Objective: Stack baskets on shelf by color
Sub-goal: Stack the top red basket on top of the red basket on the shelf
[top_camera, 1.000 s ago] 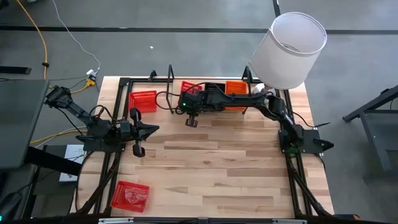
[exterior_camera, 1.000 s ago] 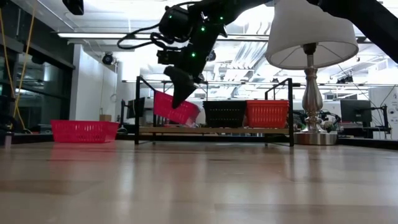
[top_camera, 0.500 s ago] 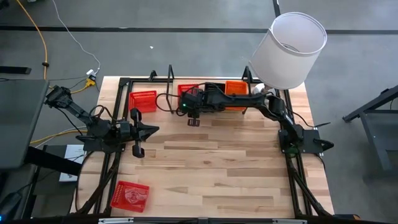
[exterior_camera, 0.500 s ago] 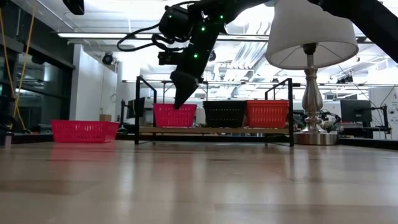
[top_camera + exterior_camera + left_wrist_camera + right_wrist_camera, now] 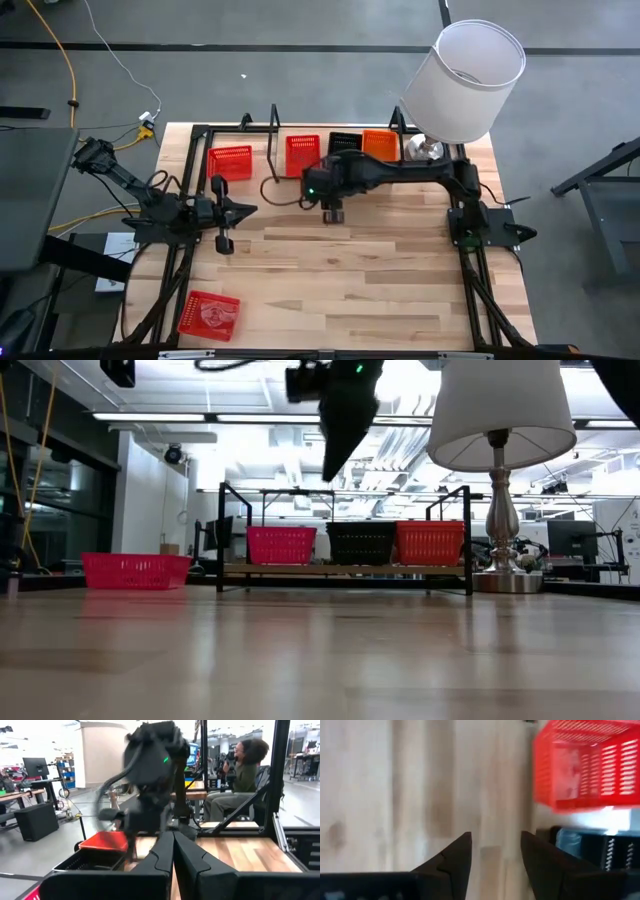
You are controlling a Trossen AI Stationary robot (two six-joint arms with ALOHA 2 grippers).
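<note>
The shelf (image 5: 275, 135) (image 5: 345, 570) stands along the table's far edge. Side by side on its wood base sit a red basket (image 5: 303, 155) (image 5: 281, 545) (image 5: 592, 770), a black basket (image 5: 343, 143) (image 5: 361, 543) and an orange basket (image 5: 380, 145) (image 5: 430, 542). Another red basket (image 5: 230, 162) (image 5: 135, 570) rests on the table left of the shelf. A third (image 5: 208, 313) lies at the near left corner. My right gripper (image 5: 333, 212) (image 5: 492, 855) hangs open above the bare table, in front of the shelf. My left gripper (image 5: 245, 208) (image 5: 174, 855) waits shut at the left.
A lamp with a white shade (image 5: 465, 80) (image 5: 500, 410) stands at the far right corner, its base (image 5: 505, 580) beside the shelf's right end. Black frame rails (image 5: 475, 270) run along both table sides. A person sits beyond the table in the left wrist view.
My right gripper has let go of the red basket. The basket was tilted in its hold and now sits level on the shelf, left of the black one. The gripper has then risen and drawn back toward the table's near edge and a little to the right.
</note>
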